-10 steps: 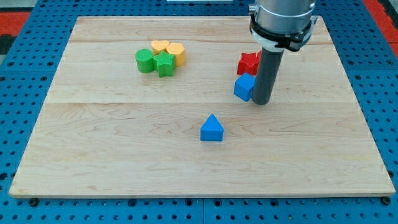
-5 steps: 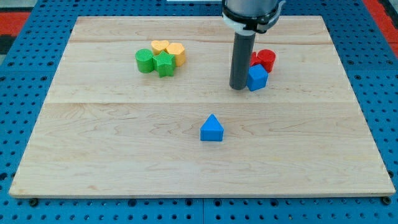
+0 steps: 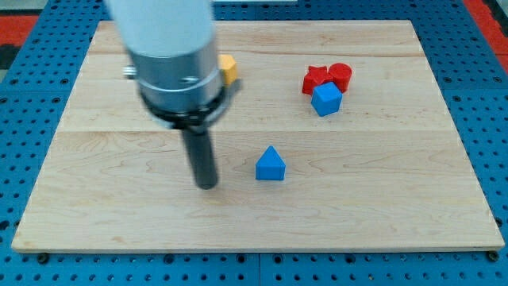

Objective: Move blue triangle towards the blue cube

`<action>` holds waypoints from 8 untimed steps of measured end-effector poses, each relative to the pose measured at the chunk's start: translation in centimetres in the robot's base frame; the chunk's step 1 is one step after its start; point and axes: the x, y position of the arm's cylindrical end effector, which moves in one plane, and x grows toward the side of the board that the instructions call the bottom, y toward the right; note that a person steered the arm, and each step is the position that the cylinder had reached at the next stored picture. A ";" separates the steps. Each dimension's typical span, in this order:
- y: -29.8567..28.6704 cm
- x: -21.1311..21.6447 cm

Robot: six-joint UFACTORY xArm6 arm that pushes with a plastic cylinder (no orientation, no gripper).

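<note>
The blue triangle lies near the middle of the wooden board. The blue cube sits up and to the right of it, touching a red star-shaped block and a red cylinder. My tip rests on the board to the left of the blue triangle, slightly lower than it, with a gap between them.
A yellow block shows at the arm's right edge in the upper left of the board. The arm body hides whatever else lies there. A blue pegboard surrounds the board.
My tip has swept from beside the blue cube down and left to the blue triangle's left side. The blue cube was nudged right, against the red blocks. The blue triangle has not moved.
</note>
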 end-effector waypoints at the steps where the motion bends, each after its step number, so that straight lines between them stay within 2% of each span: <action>1: 6.3 -2.0; 2: 12.6 -2.4; 3: 16.2 -2.6; 4: 13.9 -2.2; 5: 12.5 -0.1; 6: 13.9 0.9; 8: 15.9 -1.8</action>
